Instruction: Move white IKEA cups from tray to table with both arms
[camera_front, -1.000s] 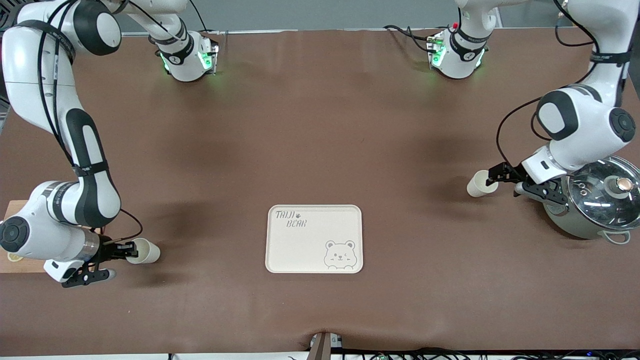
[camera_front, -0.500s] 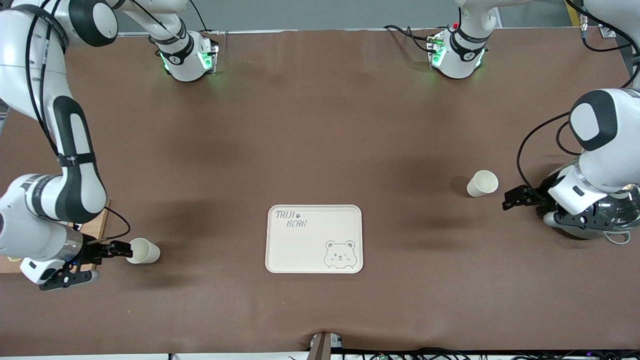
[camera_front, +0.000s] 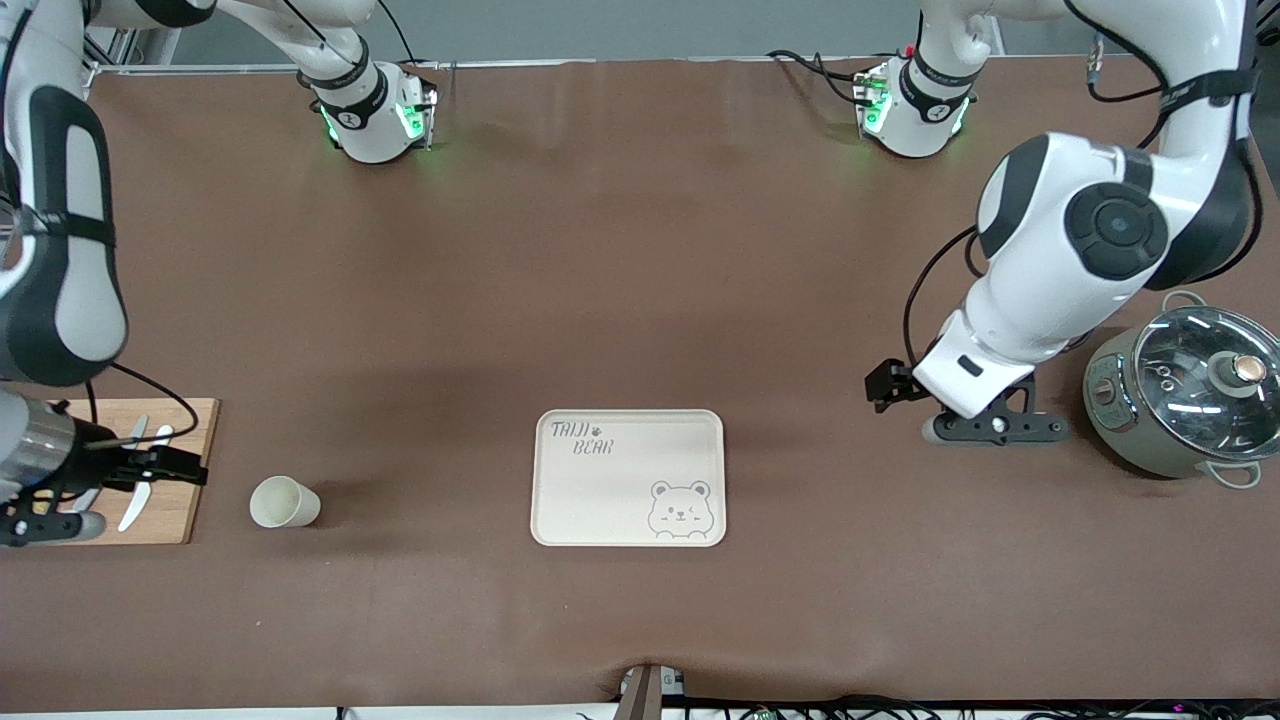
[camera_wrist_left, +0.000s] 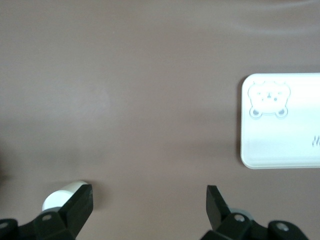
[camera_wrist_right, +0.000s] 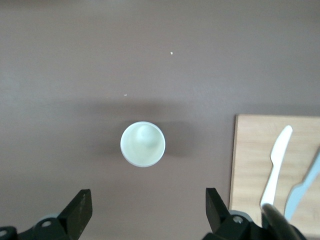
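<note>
One white cup (camera_front: 285, 502) stands upright on the brown table, between the bear tray (camera_front: 628, 478) and the wooden board. It also shows from above in the right wrist view (camera_wrist_right: 142, 144). My right gripper (camera_front: 150, 495) is open and empty over the board, apart from that cup; in its wrist view (camera_wrist_right: 147, 206) the cup lies ahead of the fingers. My left gripper (camera_front: 900, 410) is open and empty over the table between the tray and the pot. The second cup is hidden by the left arm in the front view; its white edge (camera_wrist_left: 59, 196) shows beside one finger (camera_wrist_left: 80, 204), outside the gap.
A wooden board (camera_front: 185, 440) with white plastic cutlery (camera_wrist_right: 276, 162) lies at the right arm's end. A grey pot with a glass lid (camera_front: 1190, 400) stands at the left arm's end. The tray's corner shows in the left wrist view (camera_wrist_left: 282, 145).
The right gripper let go of its cup and both grippers drew away. The right gripper moved back over the board. The left arm pulled back toward the pot, then swung over its cup, hiding it.
</note>
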